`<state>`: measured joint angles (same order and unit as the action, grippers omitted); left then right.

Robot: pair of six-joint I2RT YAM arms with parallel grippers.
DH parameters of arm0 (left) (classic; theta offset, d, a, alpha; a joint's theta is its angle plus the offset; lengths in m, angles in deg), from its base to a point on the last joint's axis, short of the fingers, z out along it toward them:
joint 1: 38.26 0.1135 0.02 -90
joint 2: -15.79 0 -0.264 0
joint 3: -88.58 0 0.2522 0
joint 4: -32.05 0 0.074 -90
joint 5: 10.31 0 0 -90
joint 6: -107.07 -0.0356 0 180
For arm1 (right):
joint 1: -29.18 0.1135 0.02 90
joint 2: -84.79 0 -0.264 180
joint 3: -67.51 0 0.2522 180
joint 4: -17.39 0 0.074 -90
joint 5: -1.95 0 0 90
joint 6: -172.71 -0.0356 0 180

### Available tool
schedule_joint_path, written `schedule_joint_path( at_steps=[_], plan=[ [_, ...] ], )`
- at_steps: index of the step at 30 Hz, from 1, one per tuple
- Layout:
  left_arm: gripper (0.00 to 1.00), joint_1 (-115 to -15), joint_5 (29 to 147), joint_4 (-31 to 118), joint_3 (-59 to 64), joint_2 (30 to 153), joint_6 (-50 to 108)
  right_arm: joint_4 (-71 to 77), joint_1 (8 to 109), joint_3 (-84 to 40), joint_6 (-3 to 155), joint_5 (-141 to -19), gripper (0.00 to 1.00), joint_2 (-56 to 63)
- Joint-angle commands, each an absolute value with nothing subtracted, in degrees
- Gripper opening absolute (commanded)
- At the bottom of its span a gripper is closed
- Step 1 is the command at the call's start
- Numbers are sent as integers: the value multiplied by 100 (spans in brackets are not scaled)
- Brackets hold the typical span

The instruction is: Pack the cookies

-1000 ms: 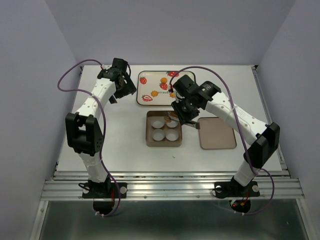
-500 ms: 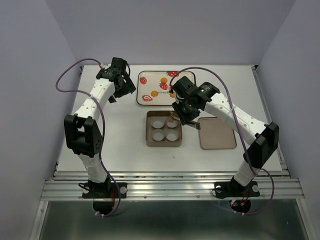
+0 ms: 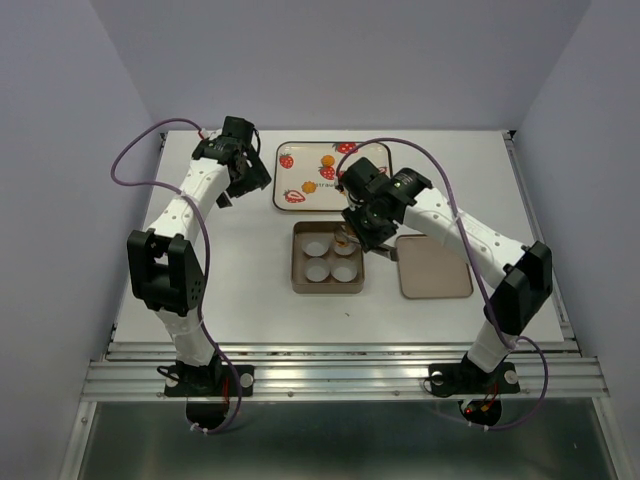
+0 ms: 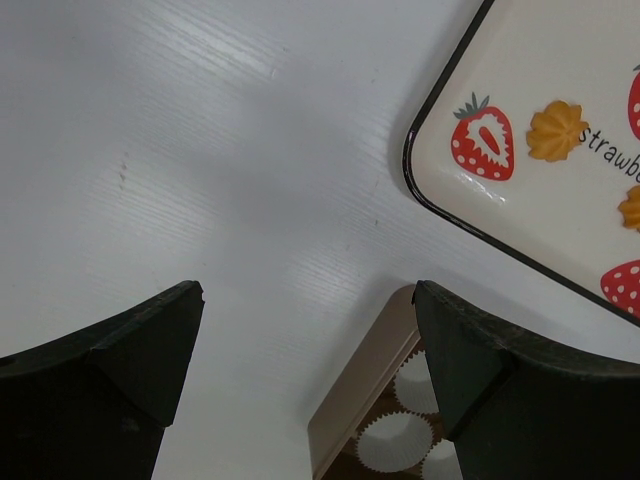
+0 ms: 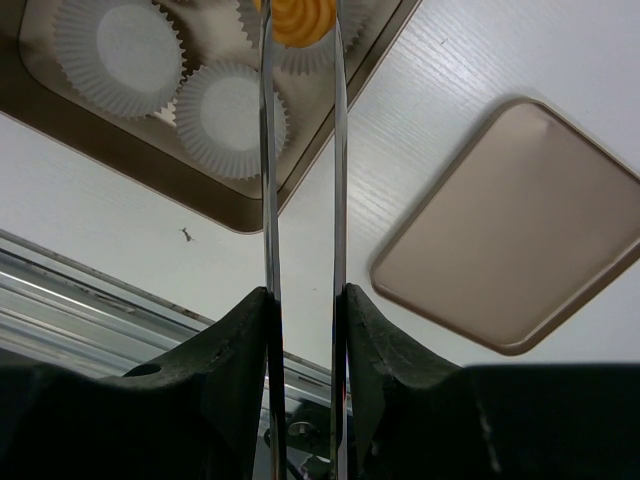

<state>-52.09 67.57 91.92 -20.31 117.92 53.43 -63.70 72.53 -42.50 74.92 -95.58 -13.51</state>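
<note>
Right gripper (image 5: pixel 305 300): clenched on thin, polished metal tongs (image 5: pixel 268 150). The tong tips pinch one ridged, swirled orange cookie (image 5: pixel 300 20) ahead of the gripper, over the brown box (image 5: pixel 110 145) of pleated white paper cups (image 5: pixel 230 120).

Left gripper (image 4: pixel 310 330): released, spread wide over the white grained counter (image 4: pixel 200 150), beside the glossy strawberry-print tray (image 4: pixel 560 220) where other cookies (image 4: pixel 558 130) lie.

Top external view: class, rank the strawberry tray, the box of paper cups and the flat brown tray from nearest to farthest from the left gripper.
1. Strawberry tray: just to the right of the left gripper, at the far side.
2. Box of paper cups: in the middle, closer to the arm bases.
3. Flat brown tray: farthest, to the right of the box.
</note>
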Motion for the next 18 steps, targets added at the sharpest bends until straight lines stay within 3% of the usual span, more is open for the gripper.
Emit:
schedule_joint_path(
  at_steps=[1,18],
  plan=[
    [99,-5241,6624,9239,-1931,11440,5381,-6106,7338,-4232,7436,-9622,38,-1356],
    [99,-5241,6589,9266,-1914,11431,5381,-5965,7391,-4161,7436,-9763,39,-1488]
  ],
)
